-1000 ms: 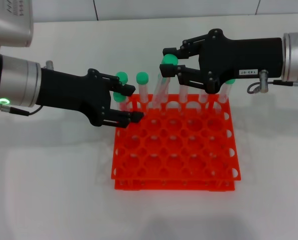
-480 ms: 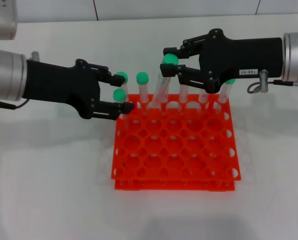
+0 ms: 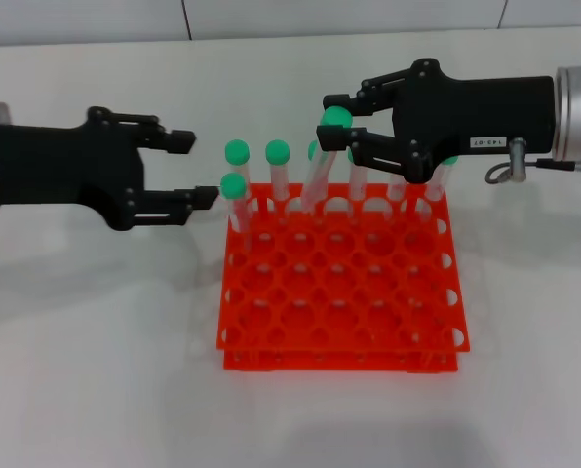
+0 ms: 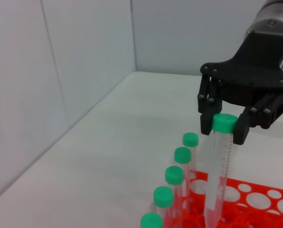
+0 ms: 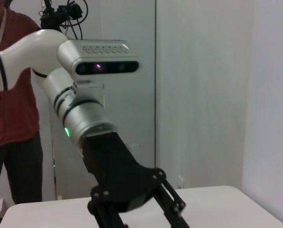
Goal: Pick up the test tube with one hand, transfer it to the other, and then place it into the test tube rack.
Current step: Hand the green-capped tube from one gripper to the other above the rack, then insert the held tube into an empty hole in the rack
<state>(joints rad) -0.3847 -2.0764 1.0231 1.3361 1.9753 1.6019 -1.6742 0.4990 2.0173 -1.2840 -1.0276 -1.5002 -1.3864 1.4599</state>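
Green-capped test tube (image 3: 322, 161) (tilted), tip above orange rack (image 3: 341, 283)

Bright, even overhead light; soft grey shadows on the white bench (image 3: 96, 370); head view slightly soft

we see a white table (image 3: 96, 370) under everything, with a pale wall (image 3: 271, 18) along its far edge. several other green-capped tubes (image 3: 277, 175) stand upright toward that edge. a person in a red shirt (image 5: 11, 95) stands beyond the table.
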